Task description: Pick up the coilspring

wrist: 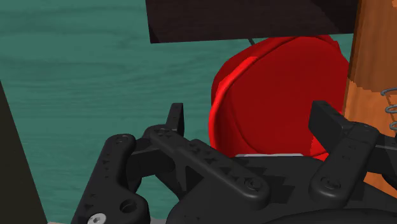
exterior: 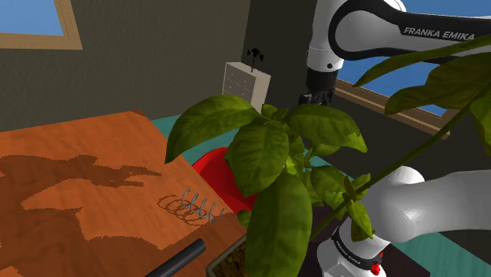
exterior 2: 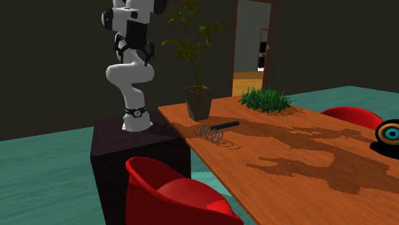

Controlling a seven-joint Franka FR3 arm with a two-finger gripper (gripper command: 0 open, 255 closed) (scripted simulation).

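Note:
The coilspring is a grey wire coil lying on its side on the wooden table, close to the table's edge; in the second exterior view the coilspring lies just in front of a plant pot. A few of the coilspring's loops peek past one finger in the wrist view. My black gripper hangs high above the stand, well away from the spring, also seen as the gripper under the white arm. In the wrist view the gripper is open, its fingers wide apart with nothing between them.
A potted plant with big leaves stands next to the spring, and a black cylinder lies beside it. A red chair sits below the gripper by the dark stand. A grass tuft and a round object sit farther along.

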